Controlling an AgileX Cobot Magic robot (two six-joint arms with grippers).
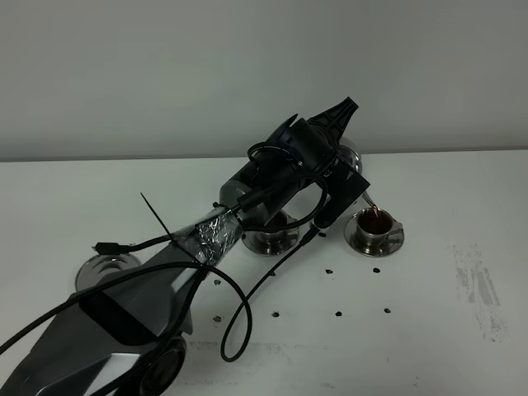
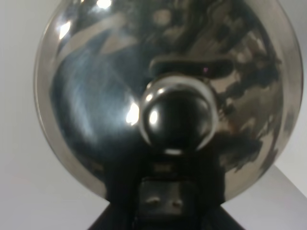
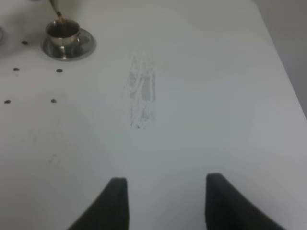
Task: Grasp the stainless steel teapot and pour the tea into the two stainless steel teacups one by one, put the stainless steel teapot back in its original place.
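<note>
My left gripper (image 1: 330, 169) reaches across the middle and is shut on the stainless steel teapot (image 1: 352, 157), which it holds tilted over the right teacup (image 1: 375, 223). A thin stream of tea (image 1: 371, 206) runs from the spout into that cup, which holds reddish-brown liquid. The left wrist view is filled by the teapot's lid and knob (image 2: 175, 120), with the gripper (image 2: 163, 199) below. The other teacup (image 1: 268, 238) stands on its saucer, half hidden under the arm. A bare round saucer, the original place (image 1: 107, 268), lies at far left. My right gripper (image 3: 165, 184) hovers open over bare table, the filling cup (image 3: 62, 31) far from it.
Small black dots (image 1: 338, 313) mark the white table in front of the cups. A scuffed grey patch (image 1: 478, 285) lies to the right. A loose black cable (image 1: 239, 330) loops off the left arm over the table.
</note>
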